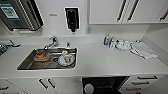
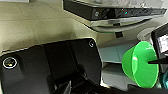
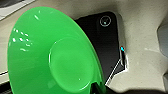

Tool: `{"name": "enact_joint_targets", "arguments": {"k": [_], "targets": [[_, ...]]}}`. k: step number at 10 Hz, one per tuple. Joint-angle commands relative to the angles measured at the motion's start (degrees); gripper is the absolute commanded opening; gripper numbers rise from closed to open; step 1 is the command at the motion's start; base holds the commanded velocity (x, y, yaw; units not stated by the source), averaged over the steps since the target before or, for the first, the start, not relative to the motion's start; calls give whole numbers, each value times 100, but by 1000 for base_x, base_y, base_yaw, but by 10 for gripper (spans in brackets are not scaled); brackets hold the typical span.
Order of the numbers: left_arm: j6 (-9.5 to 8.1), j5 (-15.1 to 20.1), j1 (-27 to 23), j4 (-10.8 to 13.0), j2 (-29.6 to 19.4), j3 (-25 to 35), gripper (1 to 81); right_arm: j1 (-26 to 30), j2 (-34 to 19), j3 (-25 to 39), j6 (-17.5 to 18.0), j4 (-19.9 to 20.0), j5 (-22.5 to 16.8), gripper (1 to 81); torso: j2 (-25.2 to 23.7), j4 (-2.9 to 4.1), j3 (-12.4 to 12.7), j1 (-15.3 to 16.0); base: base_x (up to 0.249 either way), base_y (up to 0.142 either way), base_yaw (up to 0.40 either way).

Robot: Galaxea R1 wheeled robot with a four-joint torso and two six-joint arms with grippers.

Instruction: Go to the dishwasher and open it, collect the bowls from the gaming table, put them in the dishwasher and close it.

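Green bowl [image 3: 50, 52] hangs tilted on its side by its rim from my right pincer [image 3: 96, 88], which is closed on it. My left pincer's state I cannot tell. Below the near counter [image 1: 100, 60], right of the sink [image 1: 47, 58], the dishwasher [image 1: 105, 85] stands open.

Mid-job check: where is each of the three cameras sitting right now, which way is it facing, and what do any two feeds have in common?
Head: high on the robot, looking forward and down at the counter, the sink and the open dishwasher.
Left wrist: on the left arm, looking past the robot's dark plate toward the green bowl.
Right wrist: on the right arm, close on the green bowl, with the dark plate behind it.
Shared: both wrist views show the green bowl.
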Motion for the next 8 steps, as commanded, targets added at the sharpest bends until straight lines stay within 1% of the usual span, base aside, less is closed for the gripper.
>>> {"name": "enact_joint_targets", "arguments": {"k": [1,2,4,6,8], "targets": [[19,98,11,220,221,-392,811,354,-410,285,34,109,-493,10,-2,0,0,0,0,0,0],[19,12,133,264,327,-672,811,407,-498,365,34,135,-493,10,-2,0,0,0,0,0,0],[19,-754,309,290,406,-1281,811,547,-666,532,51,188,-528,10,-2,0,0,0,0,0,0],[19,-842,494,290,564,-1728,811,670,-736,655,60,232,-537,10,-2,0,0,0,0,0,0],[27,-878,670,290,925,-2363,811,828,-762,673,60,320,-572,10,-2,0,0,0,0,0,0]]}}
